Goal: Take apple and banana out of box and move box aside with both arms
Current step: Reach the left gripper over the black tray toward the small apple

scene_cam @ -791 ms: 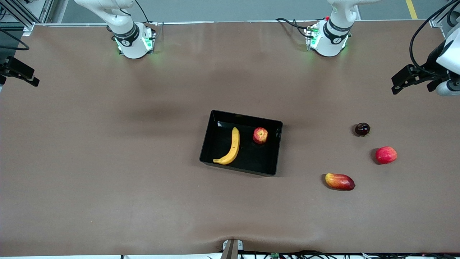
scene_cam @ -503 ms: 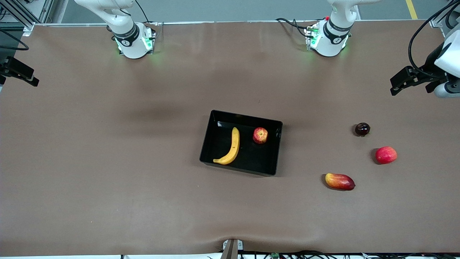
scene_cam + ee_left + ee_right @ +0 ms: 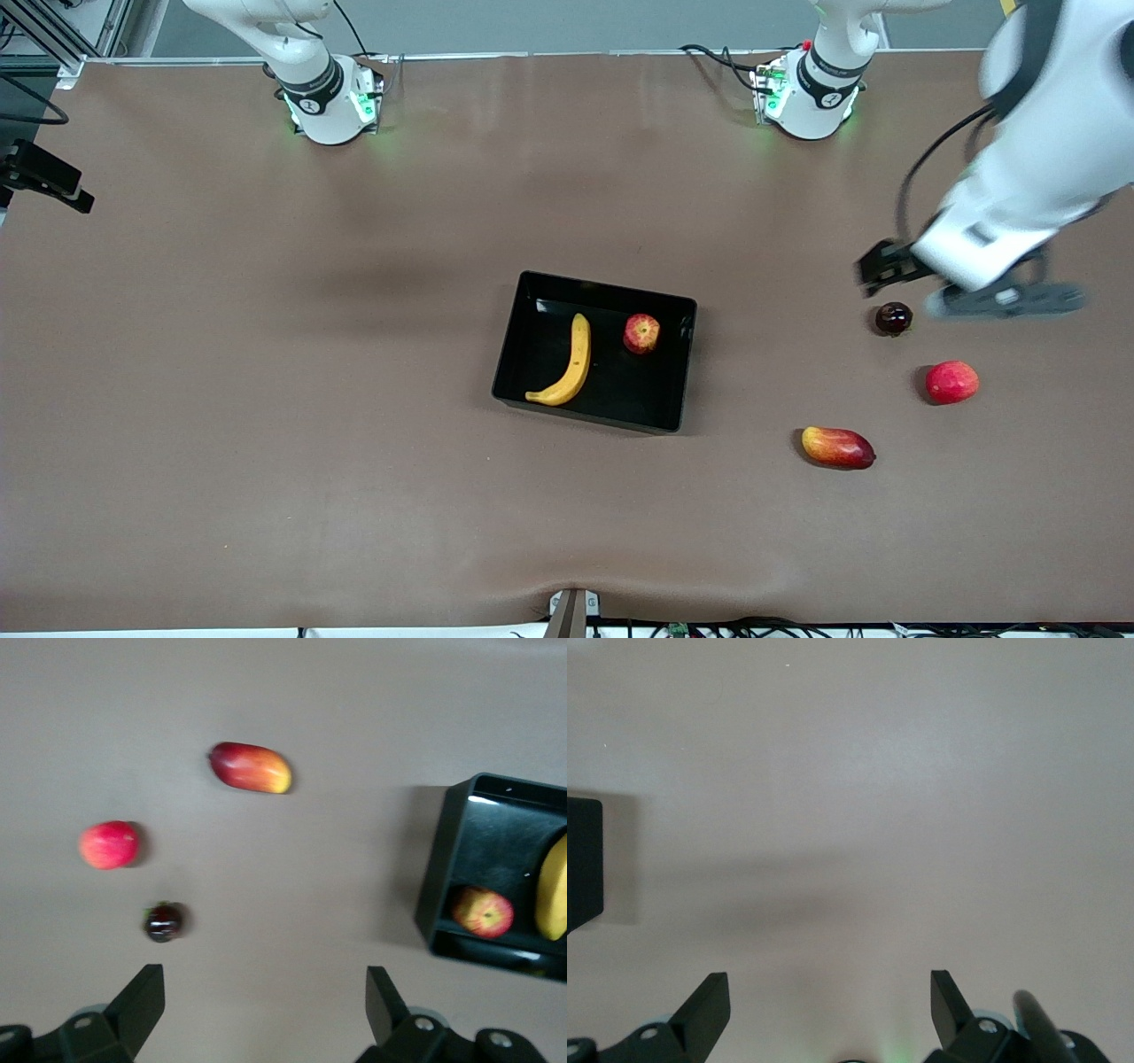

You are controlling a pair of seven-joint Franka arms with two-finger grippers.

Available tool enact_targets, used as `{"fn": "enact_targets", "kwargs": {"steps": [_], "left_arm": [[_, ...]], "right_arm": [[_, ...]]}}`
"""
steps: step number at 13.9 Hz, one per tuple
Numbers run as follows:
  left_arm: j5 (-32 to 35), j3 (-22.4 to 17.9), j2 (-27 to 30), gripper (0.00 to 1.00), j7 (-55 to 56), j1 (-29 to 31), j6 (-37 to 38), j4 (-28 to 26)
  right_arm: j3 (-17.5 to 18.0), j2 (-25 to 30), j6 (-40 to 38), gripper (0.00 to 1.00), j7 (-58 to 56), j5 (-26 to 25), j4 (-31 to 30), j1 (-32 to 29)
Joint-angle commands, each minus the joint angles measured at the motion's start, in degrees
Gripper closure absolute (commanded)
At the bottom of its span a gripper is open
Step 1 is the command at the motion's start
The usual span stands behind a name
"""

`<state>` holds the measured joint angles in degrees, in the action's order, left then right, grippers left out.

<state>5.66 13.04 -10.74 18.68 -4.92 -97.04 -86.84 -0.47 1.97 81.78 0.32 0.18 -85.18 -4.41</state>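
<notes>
The black tray (image 3: 678, 372) lies mid-table. In it are the yellow banana (image 3: 567, 361) and the red-and-yellow apple (image 3: 641, 333), lying apart. The left wrist view also shows the tray (image 3: 438, 868), the apple (image 3: 483, 912) and the banana's end (image 3: 554, 890). My left gripper (image 3: 899, 282) is open and empty in the air, over the table beside a small dark fruit (image 3: 893, 317); its jaws (image 3: 264, 992) stand wide apart. My right gripper (image 3: 62, 190) is open and empty at the right arm's end of the table (image 3: 830, 997), with a tray corner (image 3: 583, 859) in its view.
Toward the left arm's end lie the small dark round fruit (image 3: 164, 921), a plain red round fruit (image 3: 951, 382) (image 3: 109, 844) and a red-yellow mango (image 3: 837, 447) (image 3: 251, 767). The brown table runs bare round the tray.
My left arm has swung in from the table's end to above the dark fruit. The right arm, the tray and the fruits have not moved.
</notes>
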Motion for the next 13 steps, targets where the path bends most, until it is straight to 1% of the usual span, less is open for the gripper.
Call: {"fn": "enact_targets", "kwargs": {"steps": [1, 3, 4, 5, 7, 11, 13], "left_arm": [[1.02, 0.23, -3.13, 0.0, 6.96, -4.64, -0.16, 1.41], [-1.69, 0.32, -7.08, 0.0, 10.74, -7.81, -1.21, 1.59], [-3.36, 0.32, -8.92, 0.0, 12.5, -9.13, -3.22, 1.5], [-3.73, 0.23, -10.68, 0.0, 13.3, -11.58, -5.42, 1.41], [-3.82, 0.23, -14.55, 0.0, 16.72, -14.84, -7.54, 1.5], [-3.99, 0.23, -20.36, 0.0, 19.8, -17.57, -13.86, 1.59], [-3.64, 0.23, -23.08, 0.0, 22.44, -17.93, -15.37, 1.41]], "right_arm": [[0.29, -1.08, 0.22, 0.0, -0.49, -0.18, 0.54, -0.51], [0.29, -2.32, 0.22, 0.0, -1.63, -0.27, 0.72, -0.51], [0.29, -2.41, 0.31, 0.0, -2.33, 0.08, 0.9, -0.51], [0.29, -2.5, 0.31, 0.0, -2.6, 0.26, 0.9, -0.51], [0.29, -2.93, 0.66, 0.0, -2.6, 0.26, 0.9, -0.43], [0.29, -3.2, 1.1, 0.0, -2.6, 0.35, 0.9, -0.34], [0.29, -3.29, 1.1, 0.0, -2.6, 0.35, 0.81, -0.25]]}}
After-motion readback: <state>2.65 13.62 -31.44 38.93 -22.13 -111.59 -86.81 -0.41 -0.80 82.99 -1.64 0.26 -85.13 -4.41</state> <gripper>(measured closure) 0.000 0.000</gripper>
